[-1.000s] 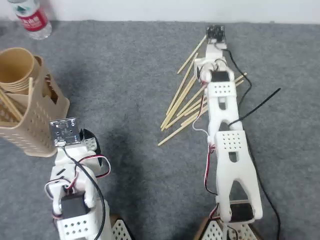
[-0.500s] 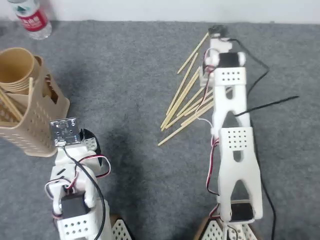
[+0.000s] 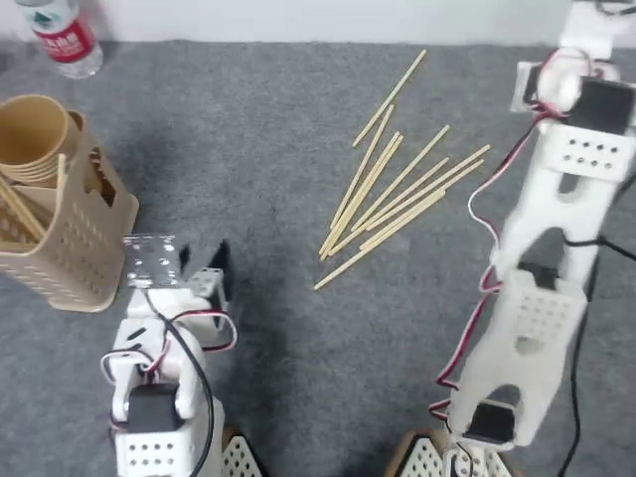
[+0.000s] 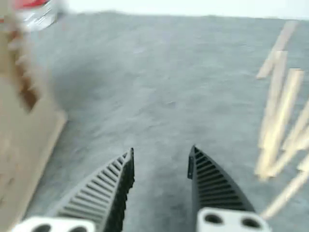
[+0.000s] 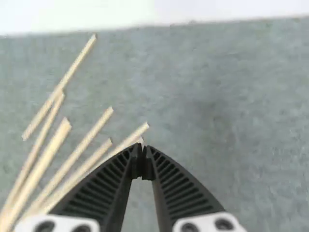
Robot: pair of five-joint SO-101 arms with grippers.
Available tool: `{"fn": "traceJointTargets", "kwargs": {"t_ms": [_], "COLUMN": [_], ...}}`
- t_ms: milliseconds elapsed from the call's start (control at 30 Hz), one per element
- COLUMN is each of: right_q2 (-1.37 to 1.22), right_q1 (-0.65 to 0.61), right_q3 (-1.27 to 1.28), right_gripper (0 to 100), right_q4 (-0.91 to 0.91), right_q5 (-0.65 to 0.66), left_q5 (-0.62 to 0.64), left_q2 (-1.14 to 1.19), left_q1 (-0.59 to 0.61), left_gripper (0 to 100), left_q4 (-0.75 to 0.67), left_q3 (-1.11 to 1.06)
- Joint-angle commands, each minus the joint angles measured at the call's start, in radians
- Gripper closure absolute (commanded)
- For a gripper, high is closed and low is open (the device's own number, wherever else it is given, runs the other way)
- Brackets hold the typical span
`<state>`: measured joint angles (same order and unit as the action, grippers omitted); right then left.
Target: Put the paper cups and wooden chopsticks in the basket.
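Right pincer (image 5: 141, 150) swung aside, chopsticks (image 3: 393, 194) uncovered

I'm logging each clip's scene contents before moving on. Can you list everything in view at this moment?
paper cups: one nested stack, number unclear, tan, standing in the basket
basket: one, beige, perforated, left edge of the table
chopsticks in the basket: a few, pale wood, leaning beside the cups
loose chopsticks: roughly eight, pale wood, fanned out on the carpet
bottle: one, clear with a red label, back left corner
carpet: one, grey, covering the table
left gripper: one, black fingers, open, over bare carpet near the basket
right gripper: one, black fingers, shut, by the ends of the loose chopsticks
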<state>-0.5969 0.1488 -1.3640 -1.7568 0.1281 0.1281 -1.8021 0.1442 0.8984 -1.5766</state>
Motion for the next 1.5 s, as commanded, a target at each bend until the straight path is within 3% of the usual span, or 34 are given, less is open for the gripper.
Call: {"fn": "traceJointTargets", "kwargs": {"t_ms": [0, 200, 400, 633, 800, 1033, 1233, 1467], "right_q2": [0.338, 0.805, 1.058, 1.288, 1.511, 1.719, 1.733, 1.733], "right_q1": [-0.018, -0.157, -0.179, -0.179, -0.17, 0.042, -0.016, -0.036], "right_q3": [0.442, 0.939, 1.292, 1.765, 2.136, 2.584, 2.714, 2.717], "right_gripper": [99.0, 99.0, 98.9, 98.9, 98.9, 98.9, 98.9, 98.9], "right_q4": [-0.039, -0.024, 0.004, 0.255, 0.479, 0.854, 0.944, 0.946], "right_q5": [0.057, 0.112, 0.114, 0.124, 0.163, 0.209, 0.212, 0.212], "left_q5": [0.017, 0.018, 0.026, 0.032, 0.032, 0.026, -0.104, -0.11], "left_q2": [-0.011, -0.008, 0.132, 0.526, 0.904, 1.405, 1.72, 1.996], "left_q1": [-0.11, -0.187, -0.196, -0.199, -0.292, -0.437, -0.531, -0.497], "left_gripper": [82, 82, 83, 83, 83, 83, 83, 83], "left_q4": [-0.026, -0.017, 0.152, 0.138, 0.072, 0.068, -0.018, -0.186], "left_q3": [0.079, 0.222, 0.541, 0.792, 0.96, 1.168, 1.264, 1.392]}}
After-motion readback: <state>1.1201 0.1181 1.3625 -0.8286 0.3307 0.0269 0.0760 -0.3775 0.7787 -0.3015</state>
